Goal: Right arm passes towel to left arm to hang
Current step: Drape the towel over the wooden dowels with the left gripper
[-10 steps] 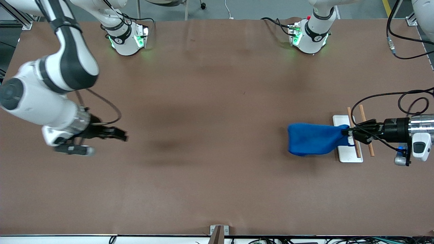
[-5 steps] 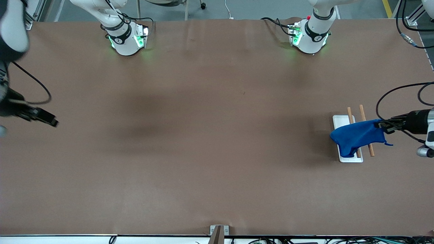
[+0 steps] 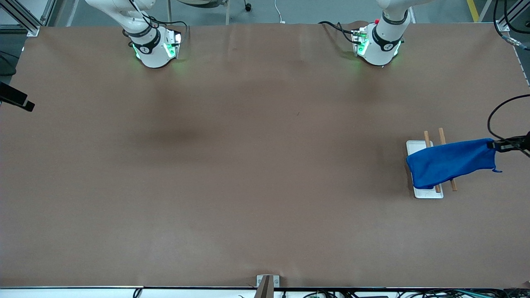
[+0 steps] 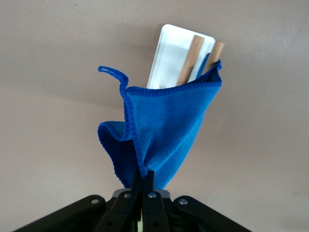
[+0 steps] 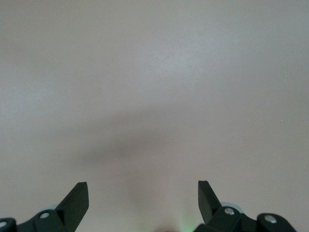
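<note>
Blue cloth, the towel [image 3: 451, 162], stretched in the front view across 2 wooden rods [image 3: 447, 159] and a white tray [image 3: 418, 145] at the left arm's end of the table [image 3: 265, 165]. Its one corner was pinched by the left gripper [image 3: 503, 145] (mostly cut off at the frame edge). The right gripper [image 3: 18, 100] hung over the table's edge at the right arm's end.

Left wrist view: fingers [image 4: 149, 186] clenched on the towel [image 4: 164, 130], which draped toward the tray [image 4: 174, 50] and rods [image 4: 193, 55].

Right wrist view: the gripper [image 5: 143, 198] was spread wide, holding nothing, over bare table [image 5: 154, 87].
</note>
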Motion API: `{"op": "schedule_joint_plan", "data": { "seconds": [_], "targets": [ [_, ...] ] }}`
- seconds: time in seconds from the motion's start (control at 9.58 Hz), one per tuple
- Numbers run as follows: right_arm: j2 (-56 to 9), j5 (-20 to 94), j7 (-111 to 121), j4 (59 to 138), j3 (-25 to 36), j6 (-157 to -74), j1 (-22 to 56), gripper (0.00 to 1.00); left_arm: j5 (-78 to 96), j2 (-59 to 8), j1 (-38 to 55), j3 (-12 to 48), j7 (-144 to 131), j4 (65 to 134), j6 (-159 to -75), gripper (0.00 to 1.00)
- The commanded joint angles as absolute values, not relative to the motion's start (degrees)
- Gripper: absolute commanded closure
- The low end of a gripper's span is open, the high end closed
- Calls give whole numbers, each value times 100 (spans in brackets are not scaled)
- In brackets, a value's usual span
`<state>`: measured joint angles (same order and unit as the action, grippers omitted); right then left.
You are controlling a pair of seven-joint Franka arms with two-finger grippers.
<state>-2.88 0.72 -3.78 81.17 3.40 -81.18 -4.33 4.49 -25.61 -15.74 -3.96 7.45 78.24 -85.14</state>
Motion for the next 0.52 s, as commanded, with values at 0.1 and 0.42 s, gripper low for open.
{"op": "schedule_joint_plan", "data": {
  "seconds": [0.1,0.42],
  "targets": [
    [-343,-18,-316,8060,334,-8138,-387,0,343,-2908,-1793,-369,1142,7928,-8805,91],
    [-352,-9,-290,8060,334,-8174,-378,0,360,-2971,-1784,-369,1203,7928,-8807,0]
  ]
}}
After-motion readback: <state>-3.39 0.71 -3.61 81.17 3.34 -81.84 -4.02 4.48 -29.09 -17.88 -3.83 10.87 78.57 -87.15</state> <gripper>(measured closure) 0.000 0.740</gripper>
